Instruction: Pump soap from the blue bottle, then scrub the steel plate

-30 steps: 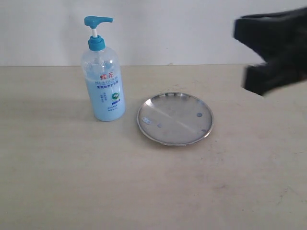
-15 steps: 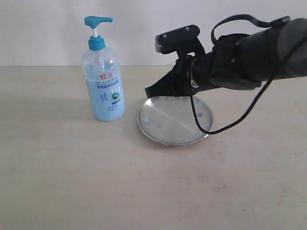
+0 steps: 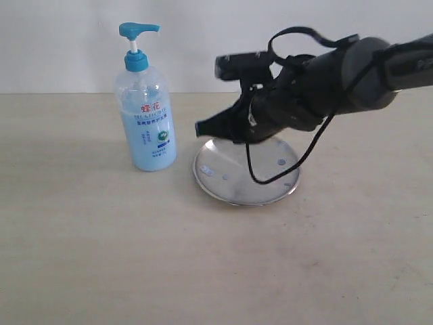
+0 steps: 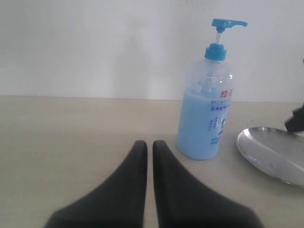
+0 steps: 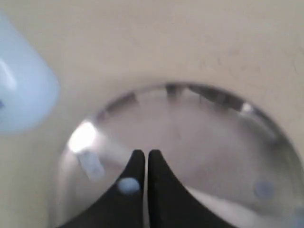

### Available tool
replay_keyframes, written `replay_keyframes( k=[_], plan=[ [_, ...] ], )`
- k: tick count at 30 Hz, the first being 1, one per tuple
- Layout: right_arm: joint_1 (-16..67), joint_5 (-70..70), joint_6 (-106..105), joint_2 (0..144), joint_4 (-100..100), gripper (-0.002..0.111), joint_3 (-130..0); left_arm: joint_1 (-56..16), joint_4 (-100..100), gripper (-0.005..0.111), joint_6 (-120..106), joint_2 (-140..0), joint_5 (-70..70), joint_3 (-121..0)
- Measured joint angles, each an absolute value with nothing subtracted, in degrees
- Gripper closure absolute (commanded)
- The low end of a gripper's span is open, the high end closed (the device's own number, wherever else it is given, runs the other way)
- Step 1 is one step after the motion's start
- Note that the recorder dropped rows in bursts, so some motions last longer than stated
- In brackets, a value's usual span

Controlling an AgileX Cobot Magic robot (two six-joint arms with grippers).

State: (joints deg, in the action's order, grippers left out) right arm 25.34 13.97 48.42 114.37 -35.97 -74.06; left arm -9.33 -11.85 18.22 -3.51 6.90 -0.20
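The blue bottle (image 3: 145,101) stands upright on the table, its blue pump head pointing right and pale blue soap (image 3: 150,145) filling the lower body. Right of it lies the steel plate (image 3: 233,184), shiny with small dark spots. My right gripper (image 3: 201,128) hangs shut above the plate's left rear part, its tip pointing at the bottle with a gap between them. In the right wrist view the shut fingertips (image 5: 146,154) hover over the plate (image 5: 213,137), and a pale bluish round spot (image 5: 128,185) shows on one finger. My left gripper (image 4: 149,144) is shut and holds nothing, well above the table, short of the bottle (image 4: 204,118).
The pale wooden table (image 3: 101,257) runs back to a white wall. A black cable (image 3: 270,177) loops down from the right arm over the plate. The left wrist view catches the plate's edge (image 4: 270,149) and the right gripper's tip (image 4: 297,121).
The right arm swung in from the far right, came over the plate, and has shifted further left toward the bottle. Bottle and plate have not moved.
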Motion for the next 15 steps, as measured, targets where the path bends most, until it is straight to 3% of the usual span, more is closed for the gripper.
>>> replay_keyframes(
  k=[3,4,6,9,12,15],
  plan=[
    [27.9,38.2,19.8,111.3,-29.8,0.109,-74.1,-9.3,-11.8,0.103,18.2,-3.5,6.9,-0.2],
    [27.6,39.3,19.7,109.8,-32.1,0.109,-74.1,-9.3,-11.8,0.103,18.2,-3.5,6.9,-0.2],
    [24.0,30.3,31.4,106.2,-39.1,0.109,-74.2,-9.3,-11.8,0.103,18.2,-3.5,6.9,-0.2],
    [21.4,4.5,46.1,107.0,-34.4,0.109,-74.6,-9.3,-11.7,0.103,18.2,-3.5,6.9,-0.2],
    [25.0,12.1,41.0,108.2,-33.6,0.109,-74.6,-9.3,-11.7,0.103,18.2,-3.5,6.9,-0.2],
    [27.7,30.8,21.1,108.8,-35.4,0.109,-74.6,-9.3,-11.7,0.103,18.2,-3.5,6.9,-0.2]
  ],
)
